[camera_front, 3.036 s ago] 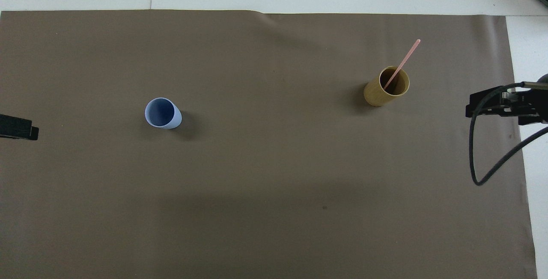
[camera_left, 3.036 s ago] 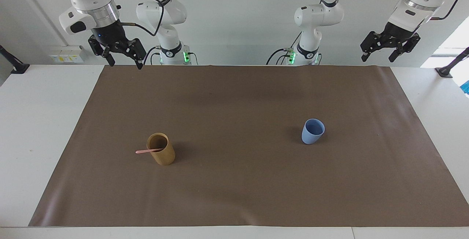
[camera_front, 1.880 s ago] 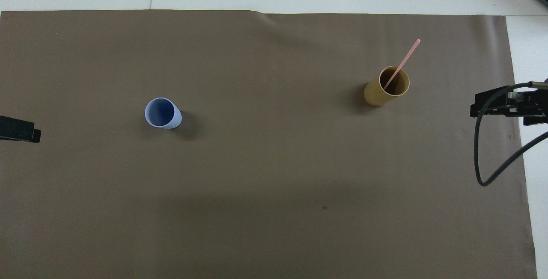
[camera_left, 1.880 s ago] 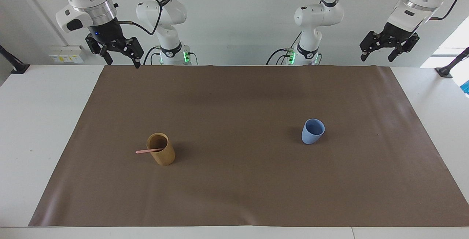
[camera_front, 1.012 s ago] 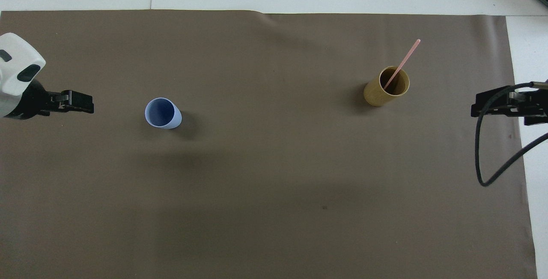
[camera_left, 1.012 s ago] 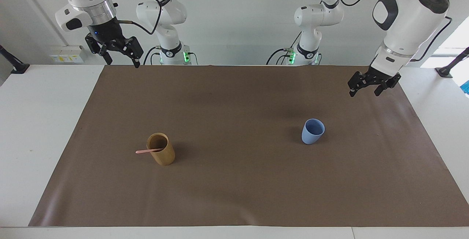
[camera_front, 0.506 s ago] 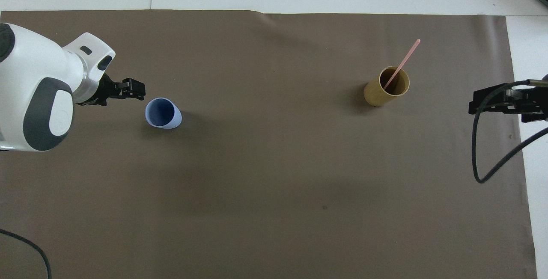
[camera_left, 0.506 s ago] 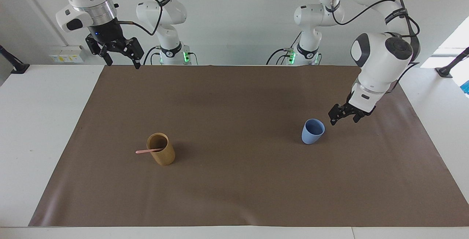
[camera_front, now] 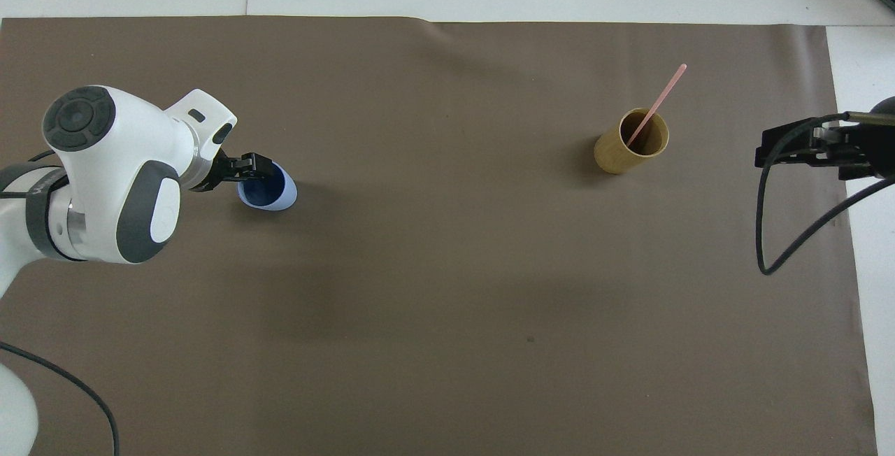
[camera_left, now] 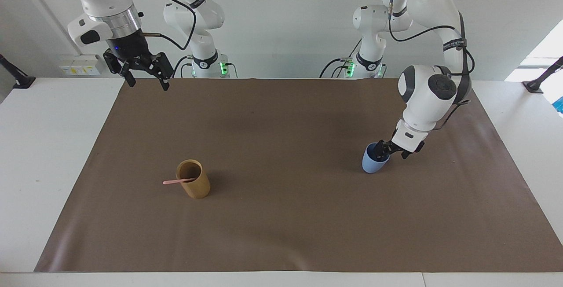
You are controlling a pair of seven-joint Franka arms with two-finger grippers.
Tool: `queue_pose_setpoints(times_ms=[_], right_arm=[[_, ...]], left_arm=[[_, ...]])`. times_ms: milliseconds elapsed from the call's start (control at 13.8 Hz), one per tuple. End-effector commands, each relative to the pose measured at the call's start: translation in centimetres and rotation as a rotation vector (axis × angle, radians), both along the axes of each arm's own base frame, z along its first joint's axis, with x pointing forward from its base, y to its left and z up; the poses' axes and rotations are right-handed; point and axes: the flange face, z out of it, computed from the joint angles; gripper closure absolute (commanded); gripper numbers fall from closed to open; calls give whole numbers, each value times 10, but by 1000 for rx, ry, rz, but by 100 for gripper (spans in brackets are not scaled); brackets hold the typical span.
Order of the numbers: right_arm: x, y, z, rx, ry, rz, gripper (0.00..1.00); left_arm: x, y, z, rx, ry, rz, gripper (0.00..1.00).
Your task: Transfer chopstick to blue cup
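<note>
The blue cup (camera_left: pixel 373 163) stands upright on the brown mat toward the left arm's end; it also shows in the overhead view (camera_front: pixel 274 192). My left gripper (camera_left: pixel 393 155) is low at the cup's rim, open, with one finger just inside the rim and the other outside it; it shows too in the overhead view (camera_front: pixel 262 168). One pale-pink chopstick (camera_left: pixel 173 182) leans in a tan wooden cup (camera_left: pixel 194 185), its top poking out toward the right arm's end (camera_front: pixel 661 96). My right gripper (camera_left: pixel 148 85) hangs open and empty, high over the mat's edge by its own base.
The tan cup (camera_front: pixel 631 143) stands toward the right arm's end of the brown mat (camera_left: pixel 281 216). The right gripper's cable (camera_front: pixel 769 232) loops over the mat's edge there. White table (camera_left: pixel 44 146) borders the mat on both ends.
My left arm has swung down from high at its end of the table to the blue cup's rim. The right gripper has only shifted slightly. Cups and chopstick have not moved.
</note>
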Motion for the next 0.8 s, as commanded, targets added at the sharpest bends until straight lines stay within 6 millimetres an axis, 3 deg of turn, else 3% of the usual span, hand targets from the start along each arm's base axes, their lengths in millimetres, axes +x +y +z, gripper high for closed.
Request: queue_pose_setpoints(times_ms=[0, 72, 289, 578, 723], right_arm=[[7, 0, -1, -14, -5, 25, 0], [11, 1, -7, -15, 3, 28, 0], [29, 3, -24, 1, -26, 34, 0], [76, 4, -85, -6, -59, 110, 0], [94, 4, -114, 1, -64, 139, 5]], left_arm=[[-9, 0, -4, 9, -5, 1, 86], [-10, 0, -4, 10, -4, -3, 100], [-8, -14, -1, 7, -14, -30, 100], [1, -30, 28, 6, -20, -44, 100], [6, -35, 51, 5, -50, -52, 100]])
